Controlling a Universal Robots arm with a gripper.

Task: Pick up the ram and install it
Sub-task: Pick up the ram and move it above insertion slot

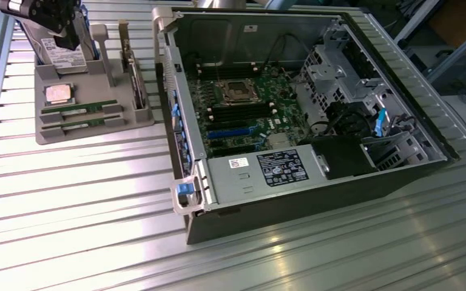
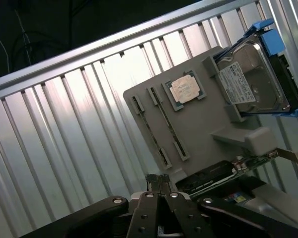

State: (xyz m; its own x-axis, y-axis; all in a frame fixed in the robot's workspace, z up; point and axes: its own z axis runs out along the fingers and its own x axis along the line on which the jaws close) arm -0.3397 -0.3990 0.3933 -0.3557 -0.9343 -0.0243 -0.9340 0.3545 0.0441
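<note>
Two ram sticks lie side by side in slots of the grey parts tray [image 1: 95, 130] at the exterior view's left: one ram [image 1: 81, 109] nearer the processor, the other ram [image 1: 79, 125] toward the tray's front. The wrist view shows them edge-on as thin dark strips, one ram [image 2: 170, 130] and its twin [image 2: 145, 119]. My gripper [image 1: 55, 24] hangs above the tray's back end, over the hard drive, well clear of the sticks. Its fingers [image 2: 159, 186] are pressed together with nothing between them.
On the tray also sit a square silver processor [image 1: 58, 93], a hard drive [image 2: 253, 79] in a blue carrier and an upright card with metal bracket [image 1: 136, 73]. The open computer case [image 1: 298, 103], motherboard with black memory slots [image 1: 237, 112], lies beside the tray on the ribbed metal table [image 1: 71, 200].
</note>
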